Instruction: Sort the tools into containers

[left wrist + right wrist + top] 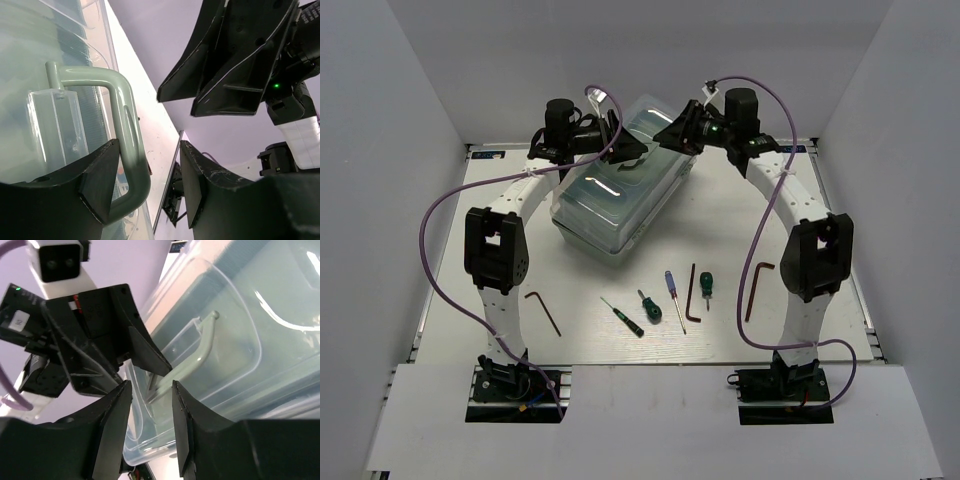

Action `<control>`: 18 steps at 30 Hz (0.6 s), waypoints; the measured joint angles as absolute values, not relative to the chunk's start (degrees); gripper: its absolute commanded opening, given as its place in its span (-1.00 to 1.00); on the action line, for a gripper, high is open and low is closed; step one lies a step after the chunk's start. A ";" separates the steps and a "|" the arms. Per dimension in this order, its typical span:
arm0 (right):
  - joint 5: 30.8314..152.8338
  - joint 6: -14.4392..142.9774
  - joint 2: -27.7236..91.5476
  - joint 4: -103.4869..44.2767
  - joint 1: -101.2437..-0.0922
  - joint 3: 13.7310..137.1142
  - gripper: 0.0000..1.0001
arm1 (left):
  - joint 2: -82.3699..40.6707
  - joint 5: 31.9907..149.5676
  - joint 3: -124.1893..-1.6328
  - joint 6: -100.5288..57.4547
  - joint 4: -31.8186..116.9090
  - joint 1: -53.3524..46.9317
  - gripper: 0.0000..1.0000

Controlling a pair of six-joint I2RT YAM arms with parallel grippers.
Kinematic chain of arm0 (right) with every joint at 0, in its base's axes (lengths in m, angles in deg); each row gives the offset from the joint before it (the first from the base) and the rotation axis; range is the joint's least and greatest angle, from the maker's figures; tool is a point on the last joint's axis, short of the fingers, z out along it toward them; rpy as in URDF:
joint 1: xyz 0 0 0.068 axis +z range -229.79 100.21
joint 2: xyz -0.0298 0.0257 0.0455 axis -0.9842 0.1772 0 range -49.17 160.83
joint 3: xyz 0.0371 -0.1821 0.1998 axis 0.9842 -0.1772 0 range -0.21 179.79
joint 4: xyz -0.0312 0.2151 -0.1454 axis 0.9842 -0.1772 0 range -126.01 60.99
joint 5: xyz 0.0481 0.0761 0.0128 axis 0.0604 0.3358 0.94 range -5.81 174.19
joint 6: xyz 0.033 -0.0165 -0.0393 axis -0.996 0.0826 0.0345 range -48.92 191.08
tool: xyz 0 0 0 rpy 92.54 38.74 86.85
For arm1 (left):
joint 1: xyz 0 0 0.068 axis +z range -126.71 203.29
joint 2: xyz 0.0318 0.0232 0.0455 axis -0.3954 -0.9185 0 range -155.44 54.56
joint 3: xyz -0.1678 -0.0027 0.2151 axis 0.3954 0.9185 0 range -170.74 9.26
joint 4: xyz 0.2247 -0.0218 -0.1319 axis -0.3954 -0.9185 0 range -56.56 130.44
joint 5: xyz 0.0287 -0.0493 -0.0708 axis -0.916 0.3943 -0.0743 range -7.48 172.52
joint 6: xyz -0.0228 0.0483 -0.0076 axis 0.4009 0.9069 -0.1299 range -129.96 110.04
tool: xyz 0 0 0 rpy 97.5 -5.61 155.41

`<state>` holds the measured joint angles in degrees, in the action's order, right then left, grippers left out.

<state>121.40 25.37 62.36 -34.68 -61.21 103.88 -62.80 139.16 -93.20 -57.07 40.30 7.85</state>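
Near row, loose on the table (590,345), all outside the box. Left to right:
- left hex key (544,312), lying alone and well apart from the others
- thin green screwdriver (622,316)
- left stubby screwdriver (649,306)
- blue-handled screwdriver (674,298)
- middle hex key (690,297), just beside the blue one
- right stubby screwdriver (706,288), green handle
- right hex key (757,288), close to the right arm's upright link

No tool touches a gripper.

Farther back, centre: the toolbox (620,200), pale green, sits at a slant to the table edges. Its clear lid (605,190) is on top.

Over the far end of the box, both arms bend inward and the two grippers face each other closely.

Left gripper (149,145): fingers spread, released. The box's carry handle (125,115) runs down into the gap, its bend against the left-hand finger (102,182). The other finger stands clear of it, so nothing is clamped.

Right gripper (151,386): fingers parted with a narrower gap and nothing held between them. It hangs just off the lid, and the handle shows beyond its fingertips, untouched.
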 measured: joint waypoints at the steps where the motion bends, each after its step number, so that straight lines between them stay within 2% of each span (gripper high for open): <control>1: 121.05 25.39 62.51 -35.10 -60.99 103.95 -0.11 | -62.80 139.16 -93.09 -57.09 40.45 7.85 0.19; 18: 118.45 25.61 66.18 -39.45 -59.78 104.80 -0.11 | -62.80 139.05 -92.26 -58.03 41.92 7.93 0.19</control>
